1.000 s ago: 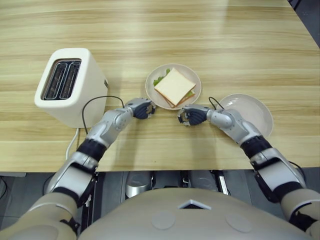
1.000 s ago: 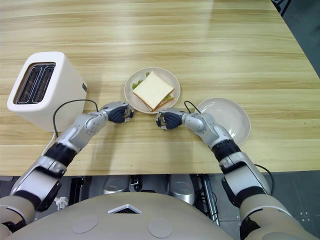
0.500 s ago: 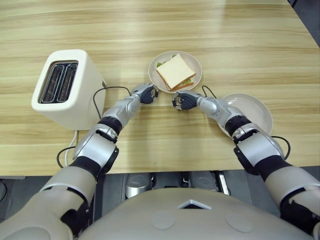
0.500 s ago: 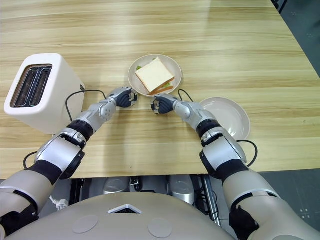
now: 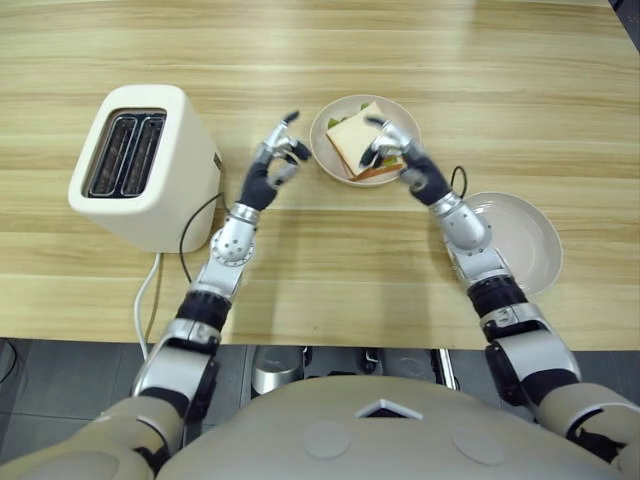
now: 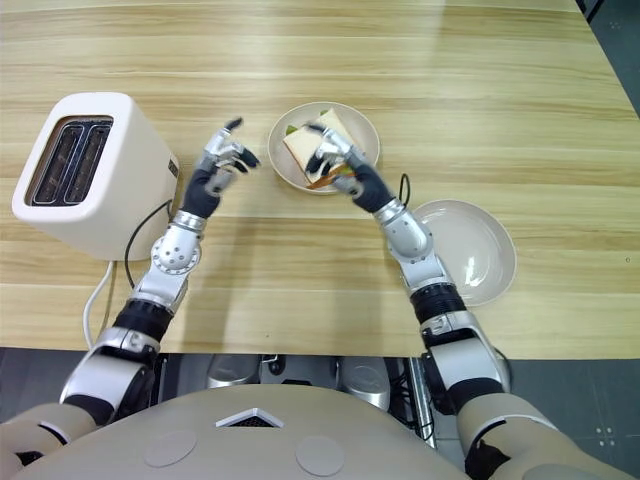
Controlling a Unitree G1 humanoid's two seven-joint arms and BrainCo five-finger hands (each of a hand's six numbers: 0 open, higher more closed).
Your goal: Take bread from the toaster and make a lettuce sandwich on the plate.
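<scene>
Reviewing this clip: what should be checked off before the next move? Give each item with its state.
1. Toaster slots have no bread in them: ok.
2. Sandwich sits on the plate with the top slice on: ok.
3. Lettuce peeks out under the bread: ok.
4. Left hand is beside the plate, fingers spread, holding nothing: ok.
5. Right hand is above the sandwich, fingers spread, holding nothing: ok.
6. Second plate is bare: ok.
</scene>
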